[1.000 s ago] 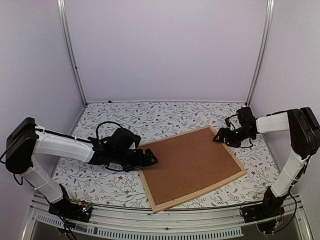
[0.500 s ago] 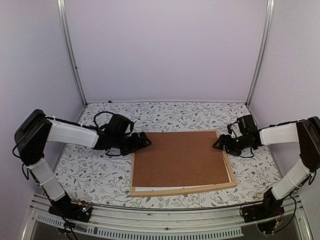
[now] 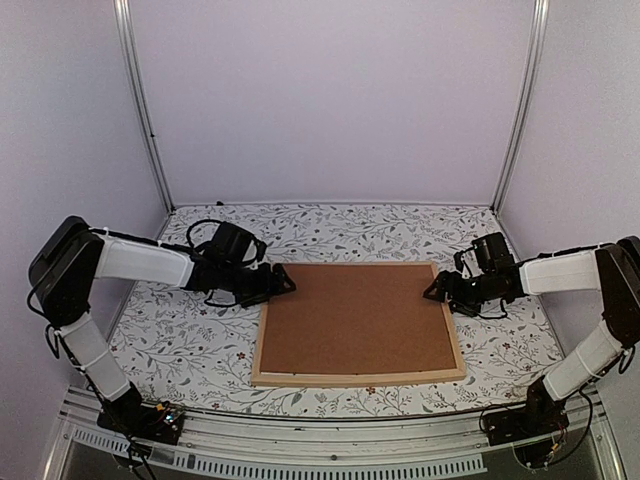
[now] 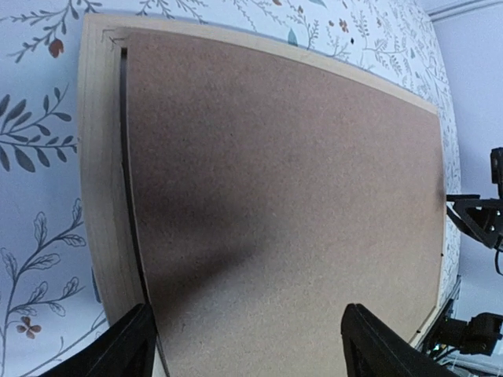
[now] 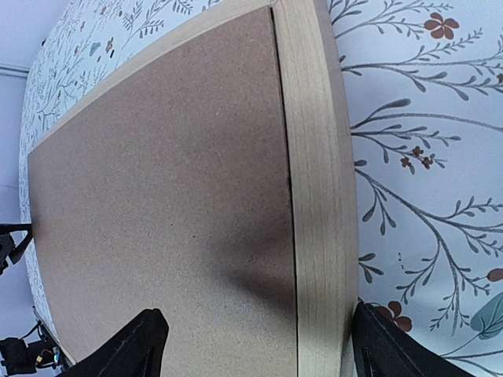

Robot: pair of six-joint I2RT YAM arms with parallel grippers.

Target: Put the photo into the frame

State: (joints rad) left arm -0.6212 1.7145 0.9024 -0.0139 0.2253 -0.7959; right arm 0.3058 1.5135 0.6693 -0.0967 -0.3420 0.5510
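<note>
The frame (image 3: pixel 355 379) lies flat on the tabletop (image 3: pixel 180 350) (backing board (image 3: pixel 355 320) inside). The left end effector (image 3: pixel 288 284) and right end effector (image 3: pixel 432 293) are released, straddling its ends.

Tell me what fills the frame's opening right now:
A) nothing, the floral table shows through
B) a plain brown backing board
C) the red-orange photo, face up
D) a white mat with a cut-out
B: the top view shows the frame lying flat on the table with a plain brown backing board covering the whole opening. No photo or mat is visible.
</note>
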